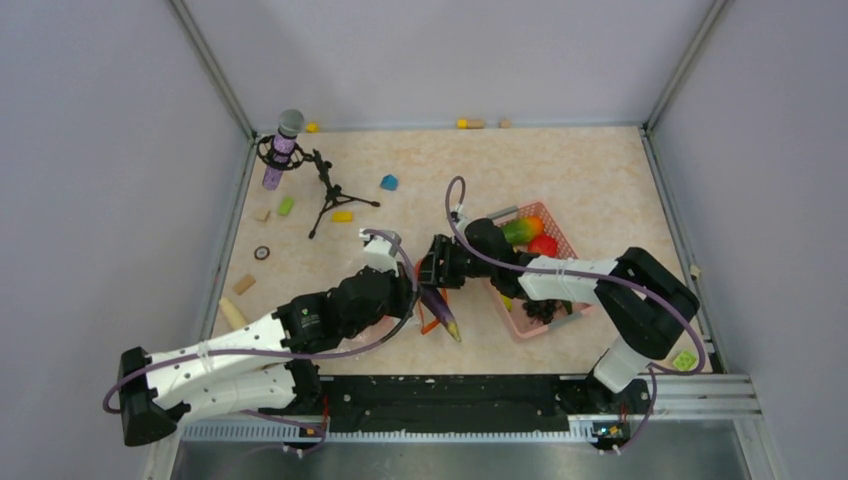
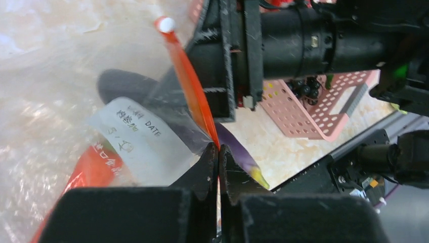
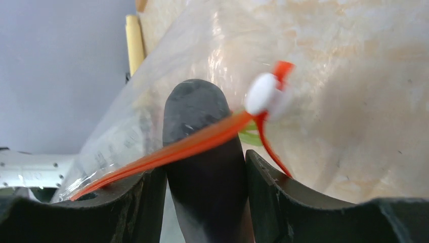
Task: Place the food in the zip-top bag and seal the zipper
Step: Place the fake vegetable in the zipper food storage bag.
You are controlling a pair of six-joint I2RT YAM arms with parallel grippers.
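The clear zip-top bag [image 2: 45, 101] lies under both grippers. My left gripper [image 2: 218, 152] is shut on its orange-red zipper [image 2: 189, 81], with the white slider [image 2: 166, 24] at the strip's far end. An orange carrot [image 2: 93, 169] lies inside the bag. My right gripper [image 3: 202, 167] is shut on the purple eggplant [image 3: 195, 116], whose round end pokes in at the bag's mouth under the zipper [image 3: 202, 142], next to the slider [image 3: 260, 93]. In the top view the two grippers [image 1: 400, 290] [image 1: 437, 272] meet, and the eggplant's stem end [image 1: 445, 320] sticks out toward the near edge.
The pink basket [image 1: 565, 242] stands right of the grippers and holds a red tomato [image 1: 543, 245], a green-orange piece [image 1: 523, 230] and dark grapes [image 1: 540, 308]. A microphone on a tripod [image 1: 285, 140] stands at the back left. Small coloured blocks [image 1: 389, 182] and wooden pieces [image 1: 243, 284] lie around it.
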